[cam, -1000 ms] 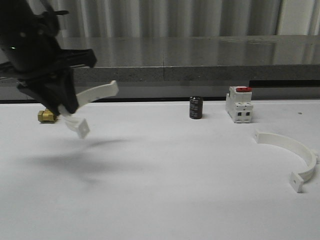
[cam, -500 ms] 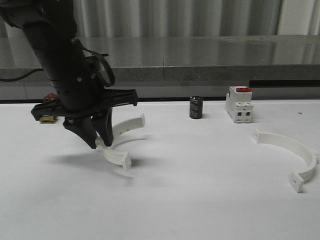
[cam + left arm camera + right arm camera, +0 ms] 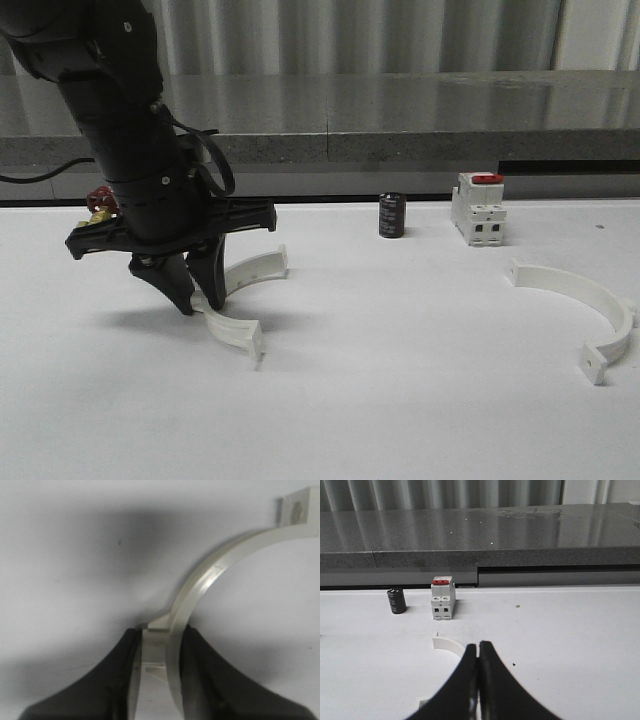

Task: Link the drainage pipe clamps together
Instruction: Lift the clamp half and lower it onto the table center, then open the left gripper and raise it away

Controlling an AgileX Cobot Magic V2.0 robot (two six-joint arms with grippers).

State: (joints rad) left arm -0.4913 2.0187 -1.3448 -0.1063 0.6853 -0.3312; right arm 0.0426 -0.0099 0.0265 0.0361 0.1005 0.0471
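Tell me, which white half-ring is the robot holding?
The clamp half on the left, pinched in the left gripper. The other half lies untouched at the right.

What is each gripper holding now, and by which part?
Left gripper pinches one clamp half mid-arc, at its side lug. Right gripper is shut, empty.

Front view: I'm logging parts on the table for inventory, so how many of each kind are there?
White pipe clamp halves: 2 (one in the left gripper, one lying at right)
Black cylinder: 1
White switch with red top: 1
Small brass part: 1
Total: 5
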